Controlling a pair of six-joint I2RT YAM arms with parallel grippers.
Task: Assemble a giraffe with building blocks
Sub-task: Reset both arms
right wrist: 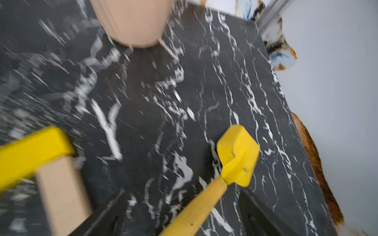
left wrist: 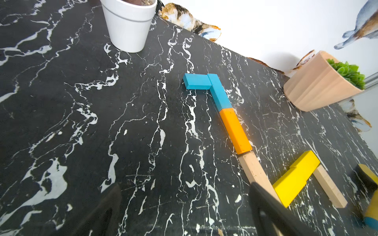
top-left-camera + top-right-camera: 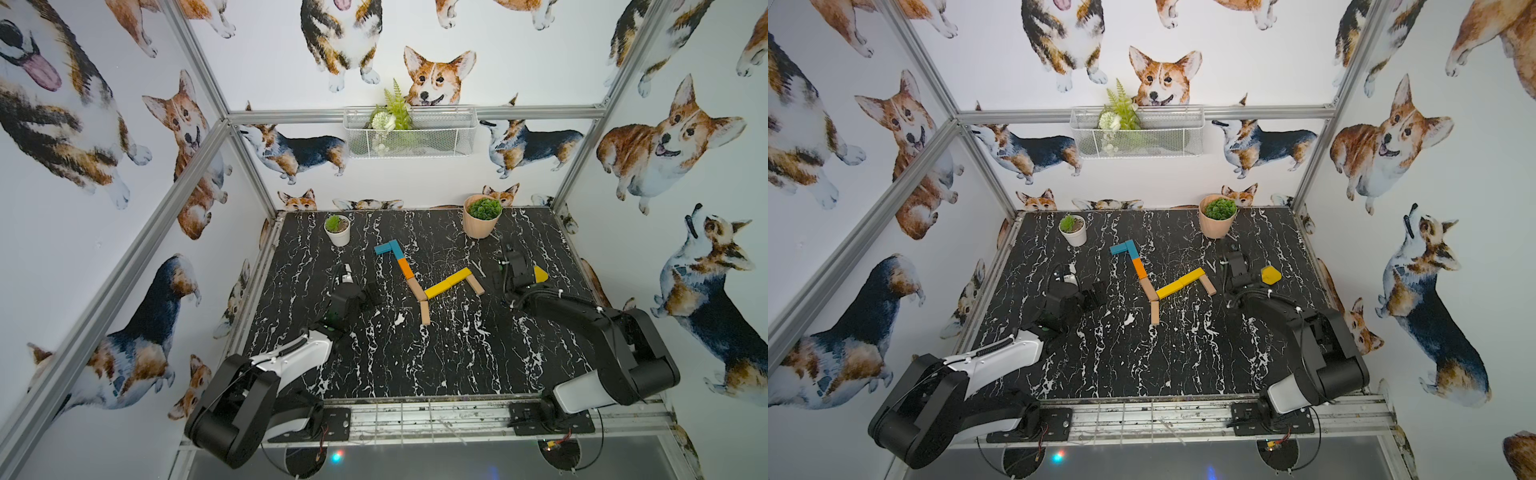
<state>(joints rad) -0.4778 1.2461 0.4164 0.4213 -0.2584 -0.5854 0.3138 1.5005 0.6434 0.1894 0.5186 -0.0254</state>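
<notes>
Black marble table seen from above, 12 o'clock toward the back wall. Containers: a white wire basket hung on that wall holds fern sprigs and white flowers; a white pot at 11 o'clock holds a small green succulent; a larger tan pot at 1 o'clock holds a leafy green plant. The giraffe lies flat near the table's centre, at 6 o'clock of the gap between the pots; it is made of all eight building blocks, joined end to end: teal head pointing to 9 o'clock; teal, orange and tan neck running toward 5 o'clock; yellow body bars rising toward 2 o'clock; tan front leg toward 6 o'clock; tan rear leg toward 5 o'clock. The left gripper sits at 9 o'clock of the giraffe, apart from it, jaws spread wide over bare table; in its wrist view one finger hides the lower end of the tan neck. The right gripper sits at 3 o'clock of the rear leg and at 6 o'clock of the tan pot, jaws apart and gripping no block; a separate yellow toy shovel on the table shows past it toward 3 o'clock; the gripper's wrist view is blurred, so contact with the rear leg cannot be told.
</notes>
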